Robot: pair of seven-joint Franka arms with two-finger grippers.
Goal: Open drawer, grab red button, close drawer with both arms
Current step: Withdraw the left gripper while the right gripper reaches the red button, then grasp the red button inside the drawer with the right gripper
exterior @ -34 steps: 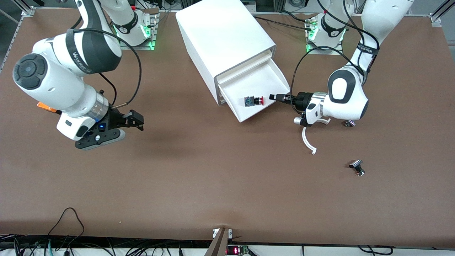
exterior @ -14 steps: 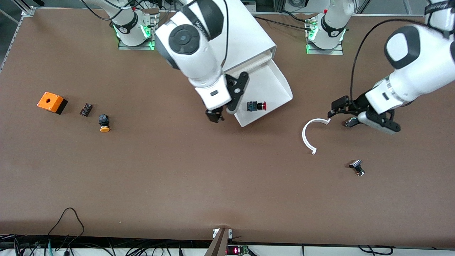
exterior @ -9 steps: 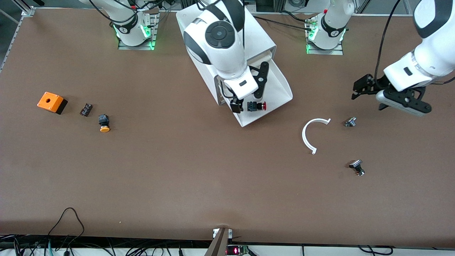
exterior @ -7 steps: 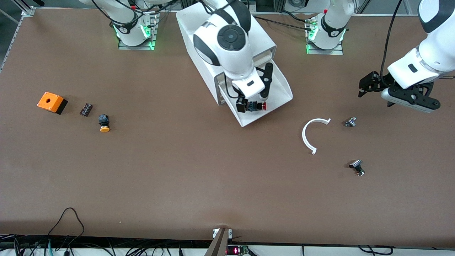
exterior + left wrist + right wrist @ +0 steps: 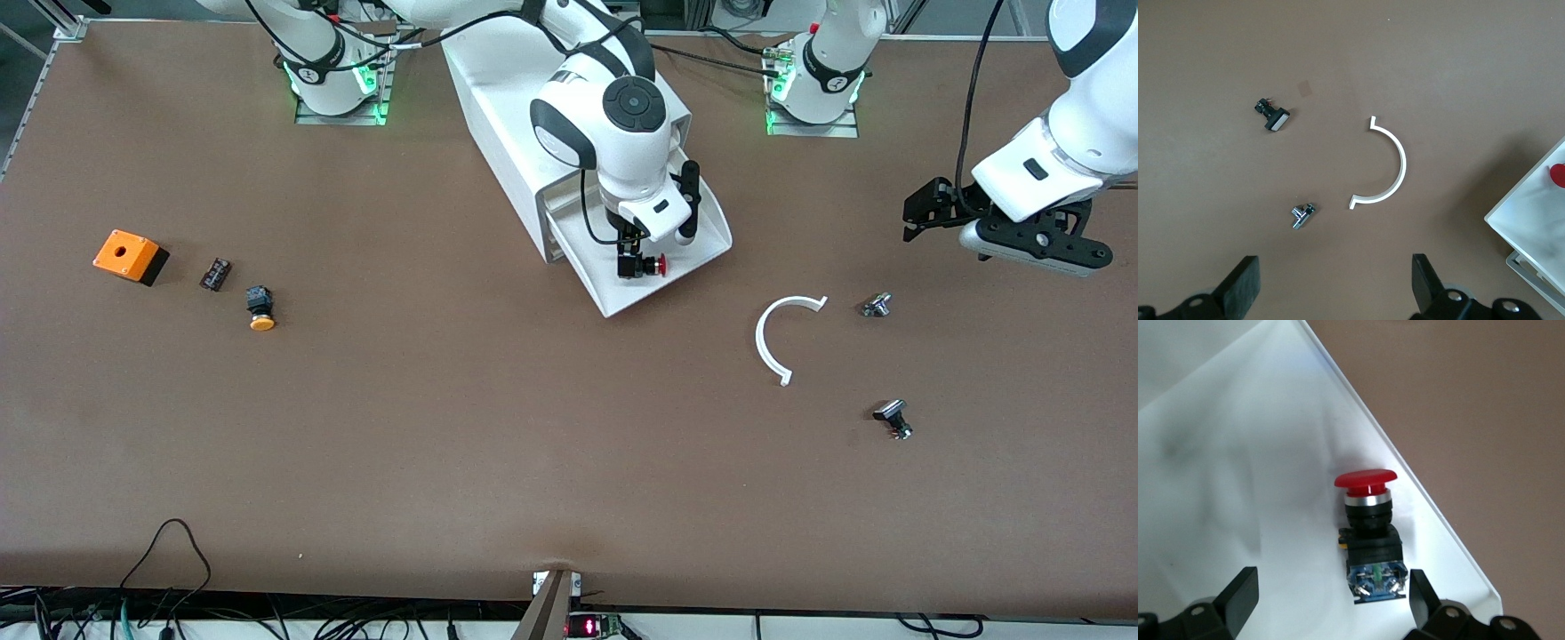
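Front view is showing the table (image 5: 444,444) carrying a white cabinet (image 5: 524,98) whose drawer (image 5: 702,227) is standing pulled open toward the camera. Both arms are working here: the right arm is reaching from its base over the cabinet, and its right tool (image 5: 629,265) is hanging over the drawer with its fingers (image 5: 1239,595) spread apart on either side of the button (image 5: 647,265), not yet touching it. The left tool (image 5: 933,213) is hovering open over bare table toward the left arm's end, waiting. A white curved strip (image 5: 772,333) is lying on the table between the drawer and two small metal fittings. The button is lying on its side on the drawer floor, close to the drawer's front wall, red cap (image 5: 1365,479) pointing away from the tool. It is looking light, rigid and hard-shelled, so the squarish black body (image 5: 1370,543) is probably the best place to grip; the smooth rounded cap would likely slip. Compared with half a second ago, the right tool has shifted to stand directly over the button, while the left tool has barely moved.
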